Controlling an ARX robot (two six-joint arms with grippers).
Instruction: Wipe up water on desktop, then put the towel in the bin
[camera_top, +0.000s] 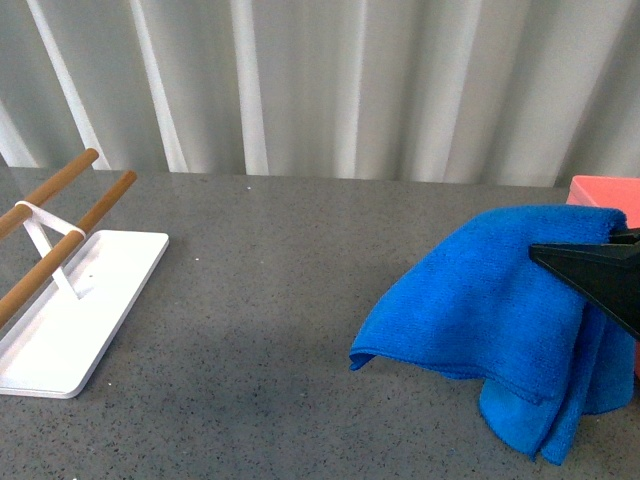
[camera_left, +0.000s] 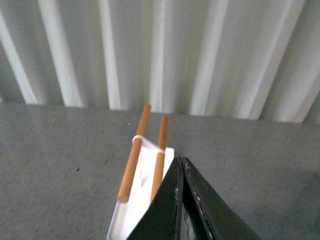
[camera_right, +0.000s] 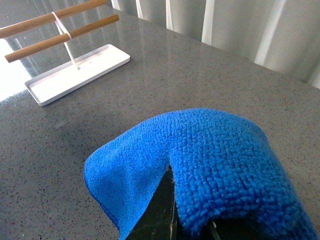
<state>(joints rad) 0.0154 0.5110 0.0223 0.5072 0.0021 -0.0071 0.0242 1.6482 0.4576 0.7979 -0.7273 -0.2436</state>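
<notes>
The right gripper (camera_top: 575, 264) pinches the blue towel (camera_top: 480, 310), which drapes over its jaws and hangs in folds above the speckled desktop (camera_top: 270, 300), just beside the pink bin (camera_top: 603, 190). Well apart from the bin, the left gripper (camera_left: 181, 167) is pressed together and empty short of the white tray (camera_left: 125, 220).
</notes>
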